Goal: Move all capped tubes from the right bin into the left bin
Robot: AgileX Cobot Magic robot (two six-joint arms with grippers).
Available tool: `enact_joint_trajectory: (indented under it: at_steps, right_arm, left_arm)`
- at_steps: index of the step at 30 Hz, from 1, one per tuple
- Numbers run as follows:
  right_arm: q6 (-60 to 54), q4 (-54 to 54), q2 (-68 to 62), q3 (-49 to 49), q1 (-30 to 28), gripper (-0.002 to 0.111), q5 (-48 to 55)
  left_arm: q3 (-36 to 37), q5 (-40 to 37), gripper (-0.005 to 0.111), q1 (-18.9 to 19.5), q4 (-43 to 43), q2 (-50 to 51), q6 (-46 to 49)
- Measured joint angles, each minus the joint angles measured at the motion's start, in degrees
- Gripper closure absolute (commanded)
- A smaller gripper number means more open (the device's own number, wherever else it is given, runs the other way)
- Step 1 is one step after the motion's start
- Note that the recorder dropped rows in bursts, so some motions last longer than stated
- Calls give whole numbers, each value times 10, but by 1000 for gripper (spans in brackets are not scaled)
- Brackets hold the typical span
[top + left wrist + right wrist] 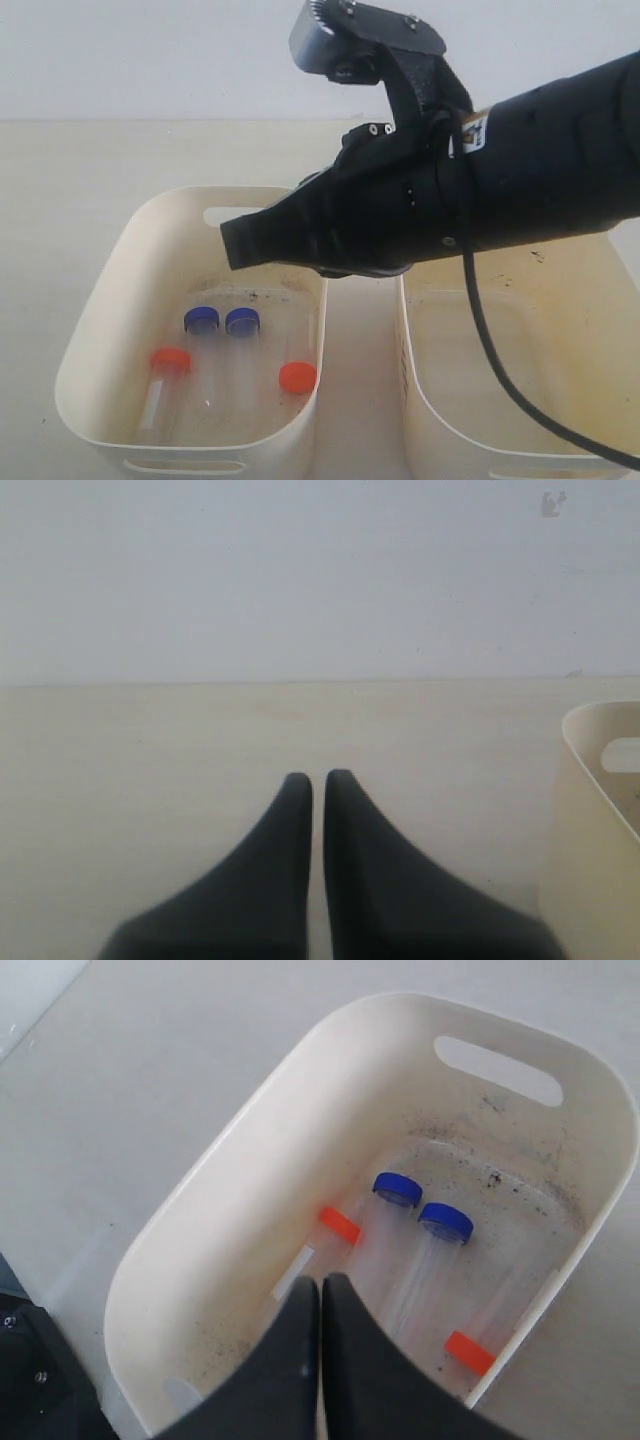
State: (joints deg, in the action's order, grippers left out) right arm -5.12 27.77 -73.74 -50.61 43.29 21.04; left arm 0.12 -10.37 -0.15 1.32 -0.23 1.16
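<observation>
The right pincer [321,1278] is clenched, its two black fingers pressed together with nothing between them. It hangs above the cream-white oval plastic tub with a dark grimy ring on its floor [100,290] (the left bin), clear of the rim and of everything inside.

All four small clear plastic tubes [420,1270] lie on that tub's floor beneath the pincer. The first orange-red-capped tube [340,1225] lies closest under the fingertips, next to one long wall. Just beyond it, the first blue-capped tube [397,1188] and the second blue-capped tube [445,1221] lie side by side, their caps toward the slot-handle end. The second orange-red-capped tube [469,1352] lies apart from them, against the opposite long wall (its clear body is hard to make out).

Behind the pincer, under the black arm that carries it, stands the cream-white oval plastic tub with a yellowish-tinted interior [430,400], just beside the grimy one.

The left pincer [318,775] is clenched too, only a thin slit between its dark fingers and nothing in it. The pale beige desk [150,740] lies under and ahead of it.
</observation>
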Motion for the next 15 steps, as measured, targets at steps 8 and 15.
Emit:
enact_joint_trajectory:
  at_steps: [8, 15]
  right_arm:
    - [-3, -20, 76, 0, -60, 108, 26]
    - [-3, -28, 186, 42, -173, 108, 38]
  left_arm:
    - [0, 0, 103, 0, 0, 0, 0]
    - [0, 0, 103, 0, 0, 0, 0]
